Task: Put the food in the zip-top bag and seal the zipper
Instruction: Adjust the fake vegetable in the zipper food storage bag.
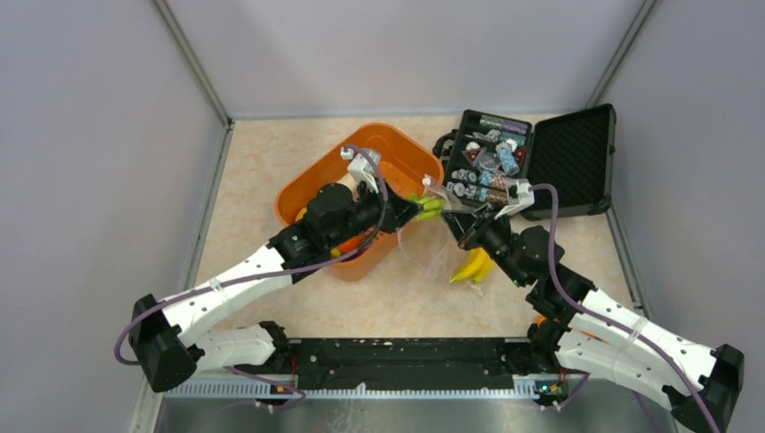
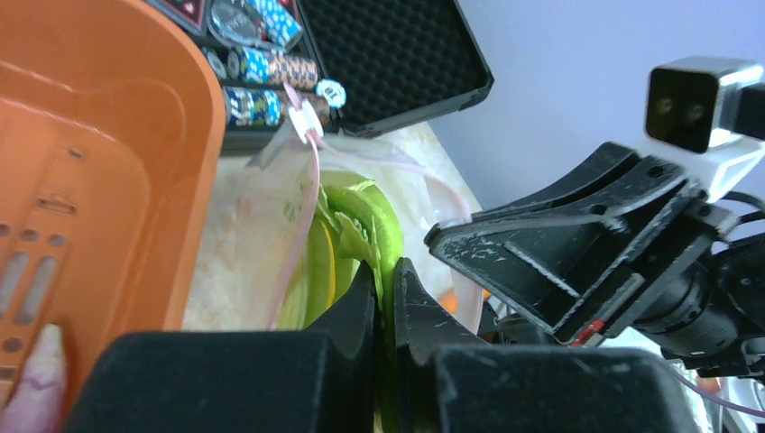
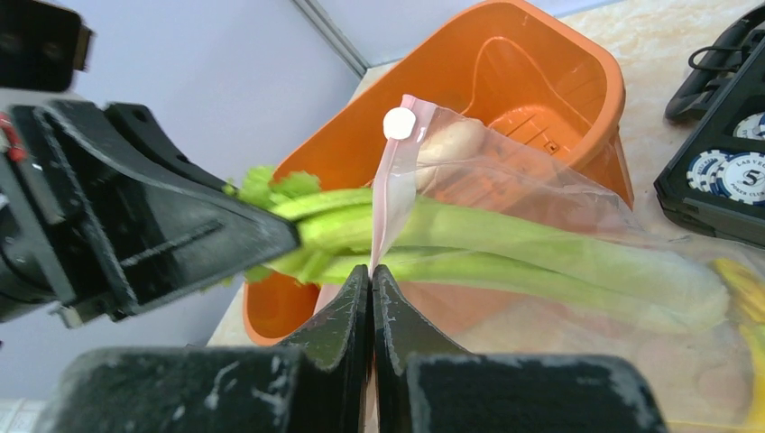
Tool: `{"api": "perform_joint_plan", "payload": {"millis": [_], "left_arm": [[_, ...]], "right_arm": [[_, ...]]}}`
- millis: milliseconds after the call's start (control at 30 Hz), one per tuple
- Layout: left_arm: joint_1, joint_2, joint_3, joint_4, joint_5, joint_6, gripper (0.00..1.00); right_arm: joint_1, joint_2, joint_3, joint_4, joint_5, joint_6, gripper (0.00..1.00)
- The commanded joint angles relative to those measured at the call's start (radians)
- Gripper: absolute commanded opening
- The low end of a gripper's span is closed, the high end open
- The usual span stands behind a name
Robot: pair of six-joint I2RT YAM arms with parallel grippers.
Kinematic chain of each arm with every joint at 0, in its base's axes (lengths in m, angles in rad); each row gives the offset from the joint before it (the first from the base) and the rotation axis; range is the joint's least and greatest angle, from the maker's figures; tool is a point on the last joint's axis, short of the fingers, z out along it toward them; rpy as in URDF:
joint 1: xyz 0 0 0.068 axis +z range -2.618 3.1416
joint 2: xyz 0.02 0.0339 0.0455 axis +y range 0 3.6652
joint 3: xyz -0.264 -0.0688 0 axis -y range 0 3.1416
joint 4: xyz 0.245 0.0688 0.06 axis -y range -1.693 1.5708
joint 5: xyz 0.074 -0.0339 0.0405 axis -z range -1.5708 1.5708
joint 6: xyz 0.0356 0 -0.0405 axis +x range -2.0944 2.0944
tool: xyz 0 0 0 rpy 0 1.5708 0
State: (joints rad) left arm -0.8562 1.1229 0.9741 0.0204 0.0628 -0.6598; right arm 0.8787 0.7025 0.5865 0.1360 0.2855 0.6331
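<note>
Your left claw [image 2: 385, 281] is clamped narrow on the green stalks [image 3: 505, 244], their far ends inside the zip-top bag [image 3: 559, 194] | your right claw [image 3: 372, 280] pinches the zipper [image 3: 390, 189] | bag lies mid table [image 1: 262, 171], orange basket [image 3: 577, 54] at its 9 o'clock | film looks limp and slippery, so hold the stiffer zipper strip; stalks seem light and rigid

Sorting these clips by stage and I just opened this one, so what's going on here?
The left gripper is shut on the leafy end of the green stalks, which reach partway into the zip-top bag. The right gripper pinches the pinkish zipper, holding the bag's mouth up. The bananas appear to lie in the bag already. The zipper is not yet sealed.
</note>
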Motion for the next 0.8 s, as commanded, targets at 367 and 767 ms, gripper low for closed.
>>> {"api": "perform_joint_plan", "payload": {"millis": [367,767], "left_arm": [[-0.058,0.175,-0.059,0.175,0.087,-0.152,0.0],[-0.065,0.33,-0.037,0.129,0.214,-0.145,0.0]], "right_arm": [[0.001,-0.025,-0.049,0.112,0.019,0.016,0.0],[0.0,-0.047,-0.047,0.148,-0.023,0.026,0.0]]}}
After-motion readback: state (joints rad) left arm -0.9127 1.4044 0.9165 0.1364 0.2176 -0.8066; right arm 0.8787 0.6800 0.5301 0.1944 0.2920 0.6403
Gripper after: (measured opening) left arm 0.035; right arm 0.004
